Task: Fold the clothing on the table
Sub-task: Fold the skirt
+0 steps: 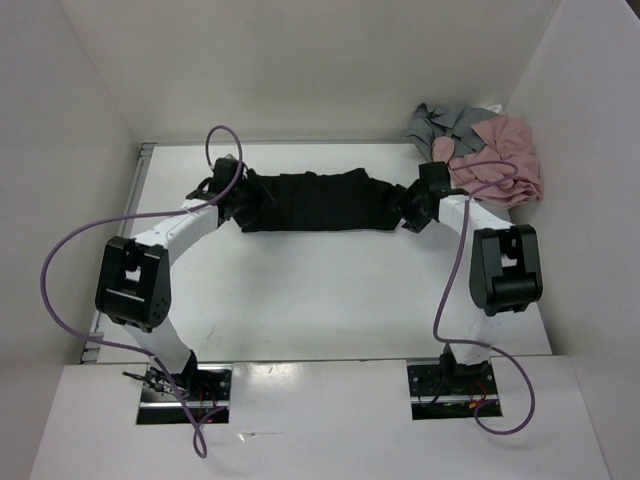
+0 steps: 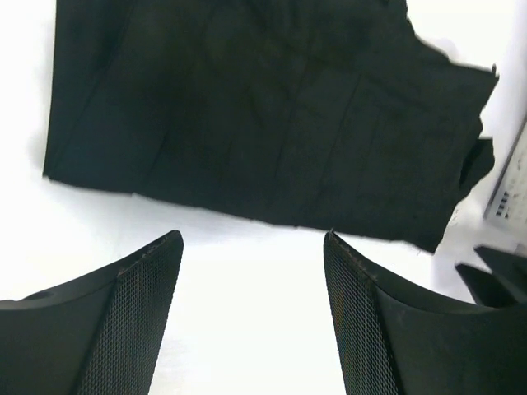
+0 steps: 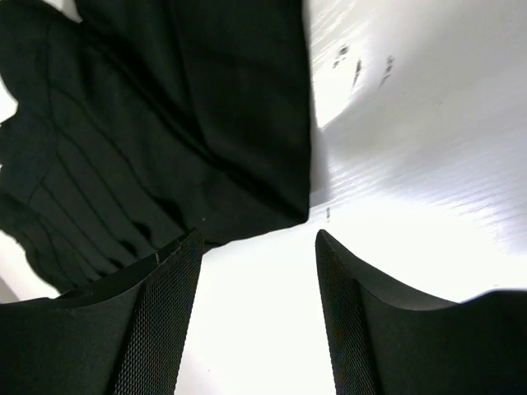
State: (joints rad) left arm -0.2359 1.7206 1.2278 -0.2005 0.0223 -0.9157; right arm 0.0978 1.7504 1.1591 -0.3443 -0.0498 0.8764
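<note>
OK, black clothing (image 1: 310, 202) lies flat on the far half of the table (image 1: 330, 300), a long strip running left to right, pleats showing. L gripper (image 2: 251, 239) is at its left end. Claw apart, nothing btwn the fingers but bare white tabletop. Cloth edge lies just past the fingertips, clear of them. R gripper (image 3: 257, 234) is at the right end, claw apart too, empty. A cloth corner sits just ahead of the gap, and fabric runs behind one finger; can't tell if they touch. Both arms bend inward twd the garment. Far right corner: pink garment (image 1: 500, 165) heaped w/ grey garment (image 1: 445, 122) beside it, off the black piece.
</note>
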